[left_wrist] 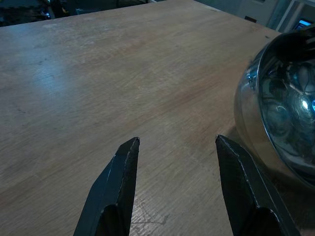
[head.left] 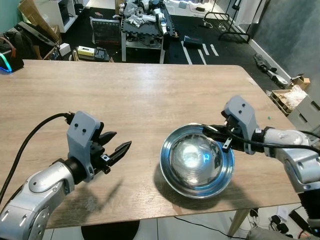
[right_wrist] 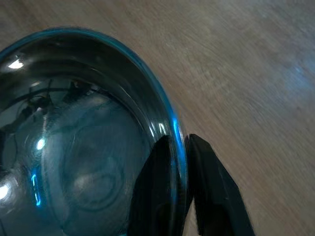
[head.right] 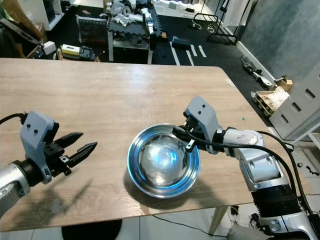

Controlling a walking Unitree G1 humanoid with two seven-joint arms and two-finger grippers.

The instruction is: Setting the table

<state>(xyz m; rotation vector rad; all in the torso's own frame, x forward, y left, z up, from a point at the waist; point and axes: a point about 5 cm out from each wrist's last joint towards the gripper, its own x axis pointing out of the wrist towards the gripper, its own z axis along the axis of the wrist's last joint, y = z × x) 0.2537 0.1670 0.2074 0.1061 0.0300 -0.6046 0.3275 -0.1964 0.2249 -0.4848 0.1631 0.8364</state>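
Note:
A shiny steel bowl (head.left: 196, 162) with a blue-tinted rim is held over the wooden table (head.left: 130, 95) near its front right. My right gripper (head.left: 216, 131) is shut on the bowl's far right rim, one finger inside and one outside (right_wrist: 179, 162). The bowl (right_wrist: 74, 147) looks tilted slightly toward the camera. My left gripper (head.left: 116, 144) hovers low over the table to the left of the bowl, open, with nothing between its fingers (left_wrist: 118, 189). The bowl's side (left_wrist: 275, 113) lies just beyond that gripper's fingertips.
The table's front edge runs just below the bowl and its right corner lies past my right arm. Beyond the far edge are a cluttered shelf cart (head.left: 145, 25), boxes (head.left: 290, 97) and gear on a dark floor. A black device with a lit ring (head.left: 6, 60) sits at the far left.

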